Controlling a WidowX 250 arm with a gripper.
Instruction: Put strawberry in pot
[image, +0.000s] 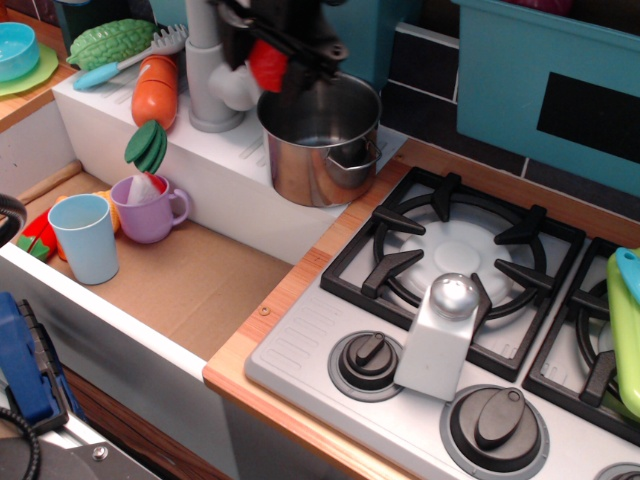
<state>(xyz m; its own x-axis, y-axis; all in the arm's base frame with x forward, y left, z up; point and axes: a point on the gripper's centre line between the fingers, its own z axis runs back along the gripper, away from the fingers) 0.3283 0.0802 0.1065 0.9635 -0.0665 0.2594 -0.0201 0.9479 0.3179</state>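
Your grey faucet (210, 75) stands just left of the pot (322, 135), the orange carrot toy (157, 90) beyond it. Your gripper (272, 60) hangs over the pot's left rim, clamped on the strawberry (267, 64).

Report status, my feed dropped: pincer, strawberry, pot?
Pincer shut on strawberry. Hangs above rim of pot. Pot open, path unobstructed.

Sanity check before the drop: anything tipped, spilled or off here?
Nothing stands out. The pot stands upright and looks empty, the gripper holds the strawberry over its near-left rim, and the blue cup and purple mug stand upright in the sink.
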